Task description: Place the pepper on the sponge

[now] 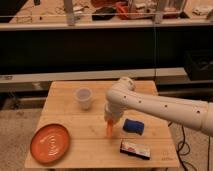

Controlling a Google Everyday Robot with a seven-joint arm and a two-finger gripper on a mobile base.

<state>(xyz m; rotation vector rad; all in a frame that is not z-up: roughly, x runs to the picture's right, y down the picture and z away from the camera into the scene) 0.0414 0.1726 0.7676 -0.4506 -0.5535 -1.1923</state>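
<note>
Gripper (pixel 110 120) clamped on pepper (pixel 109 130) over table (pixel 62 97)
Pepper hangs upright, just beside sponge (pixel 133 126) — apart from it.

Note for you: wooden bench (pixel 65 100), pale top, stands on a speckled grey floor (pixel 15 127). Past its far edge you have a long dark rack (pixel 75 50) with a pale ledge (pixel 100 24) carrying clutter. Off the right edge, black cables (pixel 183 142) lie on the floor. Light is warm and dim. The gripper (pixel 110 121) hangs over the bench's middle.
</note>
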